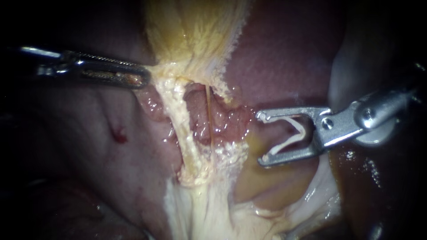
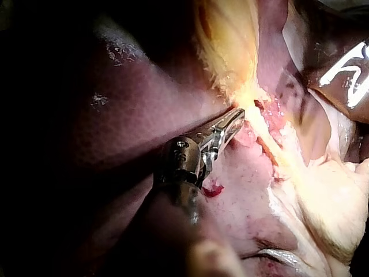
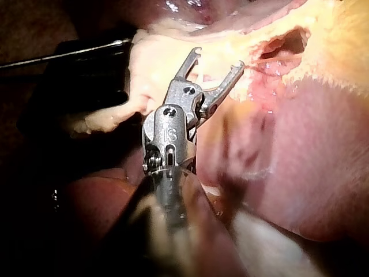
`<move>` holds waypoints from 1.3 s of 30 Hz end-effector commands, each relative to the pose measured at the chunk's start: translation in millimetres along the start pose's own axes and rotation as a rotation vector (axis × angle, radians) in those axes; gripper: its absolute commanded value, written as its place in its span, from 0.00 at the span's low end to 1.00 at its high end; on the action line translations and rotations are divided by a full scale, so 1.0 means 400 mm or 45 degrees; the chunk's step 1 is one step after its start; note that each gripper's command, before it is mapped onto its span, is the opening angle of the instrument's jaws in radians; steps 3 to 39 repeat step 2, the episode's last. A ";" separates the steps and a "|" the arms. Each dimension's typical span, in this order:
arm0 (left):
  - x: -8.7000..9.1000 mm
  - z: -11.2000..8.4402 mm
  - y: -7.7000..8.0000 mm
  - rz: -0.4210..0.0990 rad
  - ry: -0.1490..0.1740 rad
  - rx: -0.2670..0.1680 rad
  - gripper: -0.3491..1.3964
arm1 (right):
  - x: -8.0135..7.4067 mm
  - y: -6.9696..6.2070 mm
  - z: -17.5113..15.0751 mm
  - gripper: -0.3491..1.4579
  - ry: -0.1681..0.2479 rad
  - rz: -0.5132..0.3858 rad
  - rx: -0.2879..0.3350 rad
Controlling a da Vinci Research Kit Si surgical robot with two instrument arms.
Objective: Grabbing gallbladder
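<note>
**Gallbladder edge gripped at left, clip carried at right**

The gallbladder (image 1: 191,35) is seen as a pale yellow sheet at the top centre of the endoscope frame, narrowing downward into a whitish band through the middle. The left instrument (image 1: 146,76) is seen coming in from the upper left. Its jaws are clamped together on the gallbladder's pale edge where the sheet narrows, and the tissue there is drawn to a point toward the tip. The right instrument (image 1: 261,138) is seen entering from the right edge at mid-height. Its jaws are set wide apart, with a white V-shaped clip (image 1: 288,144) seated between them and touched by both. Reddish liver (image 1: 284,58) is shown in the upper right. The two instruments are placed well apart, with the whitish band between them.
</note>
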 end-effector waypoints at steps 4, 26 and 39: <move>0.0001 0.0004 0.0000 0.000 0.000 -0.003 0.00 | 0.0000 0.0000 0.0001 0.46 0.000 0.000 0.000; 0.0001 0.0004 0.0000 0.000 0.000 -0.003 0.00 | 0.0000 0.0000 0.0001 0.46 0.000 0.000 0.000; 0.0001 0.0004 0.0000 0.000 0.000 -0.003 0.00 | 0.0000 0.0000 0.0001 0.46 0.000 0.000 0.000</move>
